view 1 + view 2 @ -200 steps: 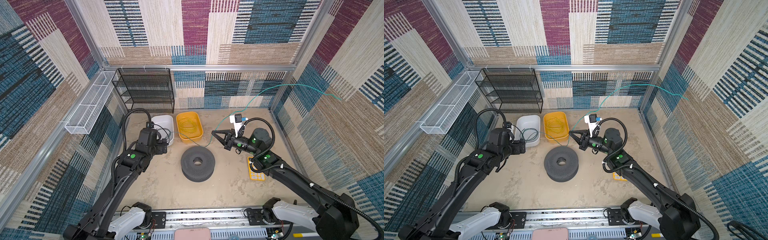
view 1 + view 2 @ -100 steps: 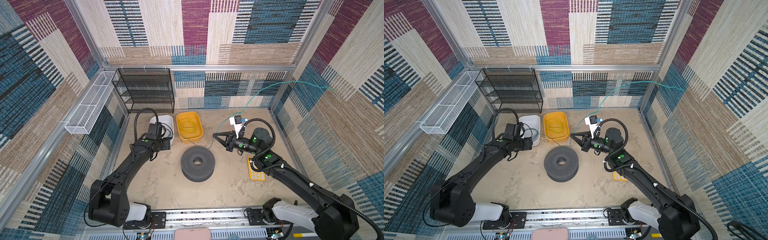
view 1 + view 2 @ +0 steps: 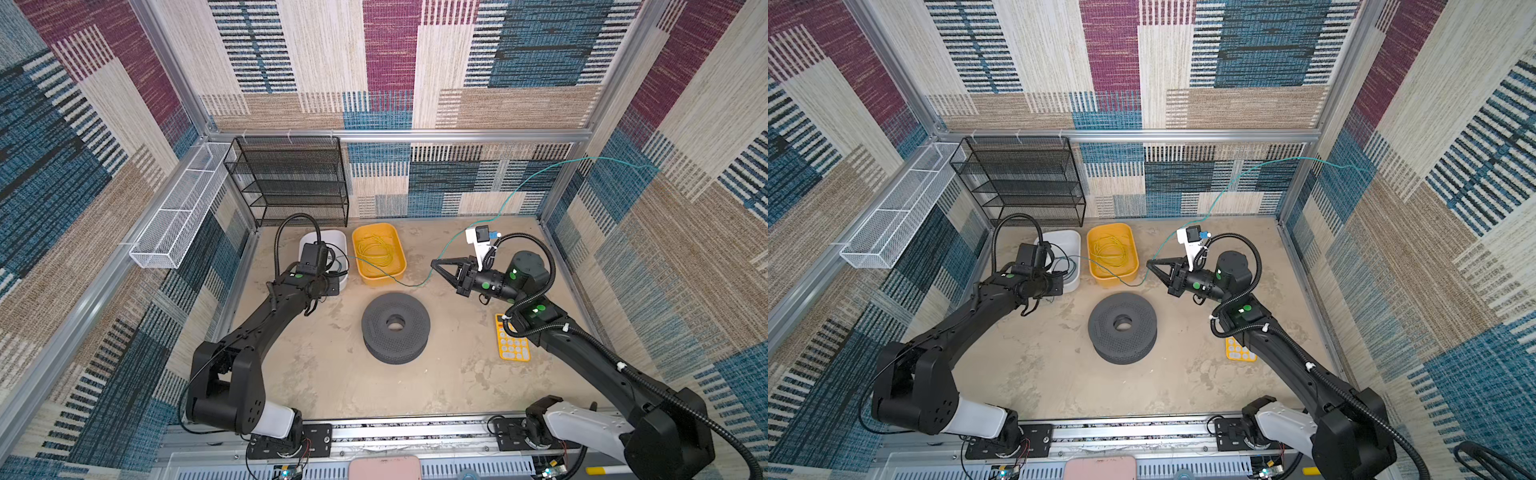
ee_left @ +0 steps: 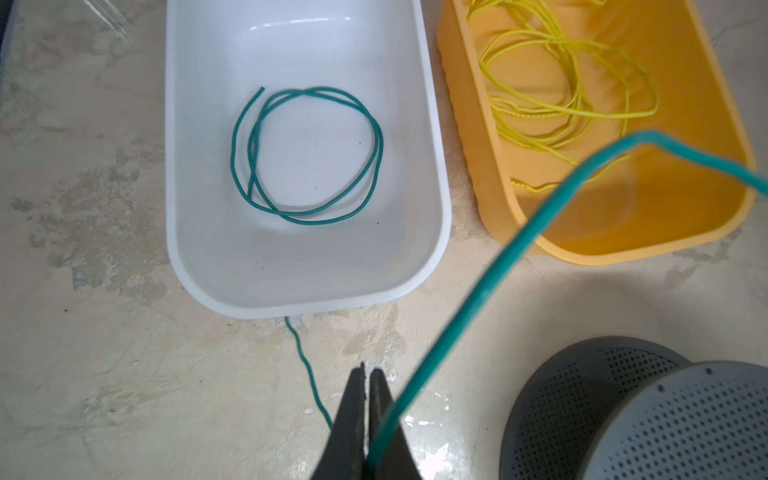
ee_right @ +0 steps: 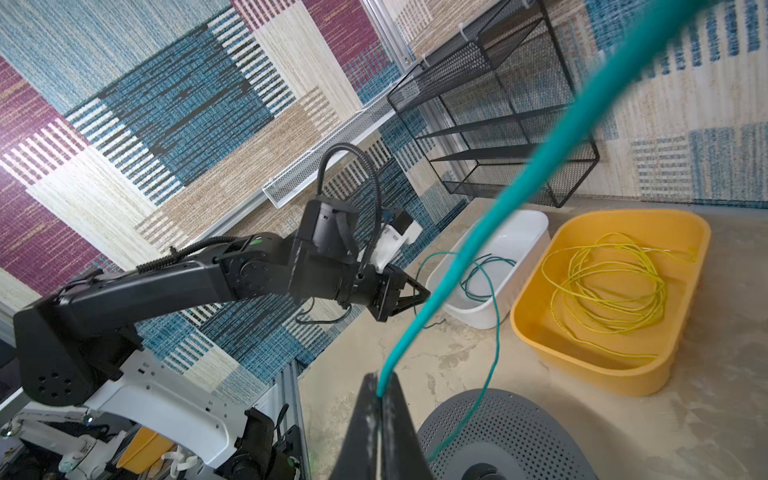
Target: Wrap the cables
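Left hand (image 4: 365,374), right hand (image 5: 380,376): each clamped on teal cable (image 4: 498,266). Coil lies in white tub (image 4: 440,174); span crosses yellow tub (image 4: 623,257). Risk: taut pull drags coil out, or cable snags tub rim.

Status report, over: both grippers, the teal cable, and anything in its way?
Left gripper shut on teal cable, right gripper too. A few loops lie in white bin; slack span between grippers. Span crosses over yellow bin, might snag.

Lab robot cell: carpet-tiled walls (image 3: 390,62), aluminium framing (image 3: 415,135).
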Tool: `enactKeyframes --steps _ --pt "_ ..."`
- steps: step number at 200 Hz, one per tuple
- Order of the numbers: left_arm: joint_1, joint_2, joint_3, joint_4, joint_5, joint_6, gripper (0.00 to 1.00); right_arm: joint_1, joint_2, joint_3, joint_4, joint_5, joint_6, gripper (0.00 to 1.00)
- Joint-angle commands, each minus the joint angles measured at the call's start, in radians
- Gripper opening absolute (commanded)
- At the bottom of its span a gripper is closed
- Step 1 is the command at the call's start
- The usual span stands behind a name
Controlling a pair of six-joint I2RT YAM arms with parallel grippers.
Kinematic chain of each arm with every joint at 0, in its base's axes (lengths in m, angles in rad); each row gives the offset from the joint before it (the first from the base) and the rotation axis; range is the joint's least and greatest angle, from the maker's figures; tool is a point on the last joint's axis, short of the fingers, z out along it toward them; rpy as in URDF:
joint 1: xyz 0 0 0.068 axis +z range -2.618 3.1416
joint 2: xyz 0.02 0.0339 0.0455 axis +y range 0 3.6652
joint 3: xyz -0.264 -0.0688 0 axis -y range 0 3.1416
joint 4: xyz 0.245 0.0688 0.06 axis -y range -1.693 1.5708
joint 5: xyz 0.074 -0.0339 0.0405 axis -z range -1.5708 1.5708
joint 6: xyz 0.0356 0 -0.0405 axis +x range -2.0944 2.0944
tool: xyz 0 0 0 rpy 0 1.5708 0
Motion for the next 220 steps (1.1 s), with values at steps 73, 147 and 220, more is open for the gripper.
enactKeyframes --steps 73,147,220 --pt "-0.014 -0.259 0.026 -0.290 0.068 0.042 0.00 -0.366 0.368 0.206 0.172 0.040 0.239 0.00" --pt "-0.144 -0.303 0.012 -0.448 0.157 0.111 0.00 -0.499 0.596 0.382 0.181 0.136 0.337 0.00" --pt "-0.273 -0.255 0.069 -0.501 0.266 0.139 0.00 -0.513 0.841 0.641 -0.007 0.088 0.297 0.02"
